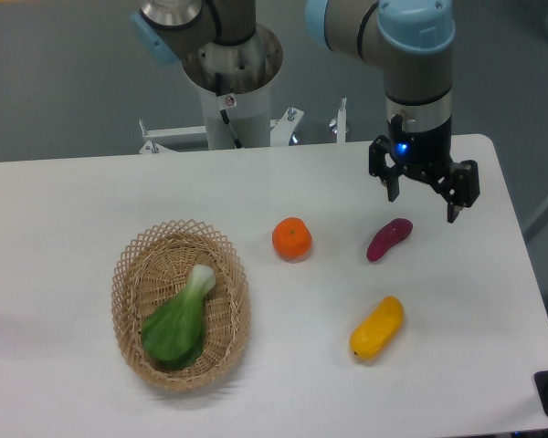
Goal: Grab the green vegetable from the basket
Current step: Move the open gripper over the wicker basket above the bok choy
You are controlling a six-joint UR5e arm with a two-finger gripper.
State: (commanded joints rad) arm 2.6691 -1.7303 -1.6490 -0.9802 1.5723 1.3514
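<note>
The green vegetable [178, 321] lies inside the basket [133, 260] on the left of the white desk [64, 210], pale stalk end pointing up-right. An orange [291, 238], a purple sweet potato [388, 239] and a yellow vegetable [377, 327] sit to the right. The hand [423, 193] hangs released above the sweet potato, fingers spread, grasping nothing.

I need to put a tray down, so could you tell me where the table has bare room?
The white table is bare left of the basket and along its far edge. It is crowded on the right, among the orange, purple sweet potato, yellow vegetable and gripper.
</note>
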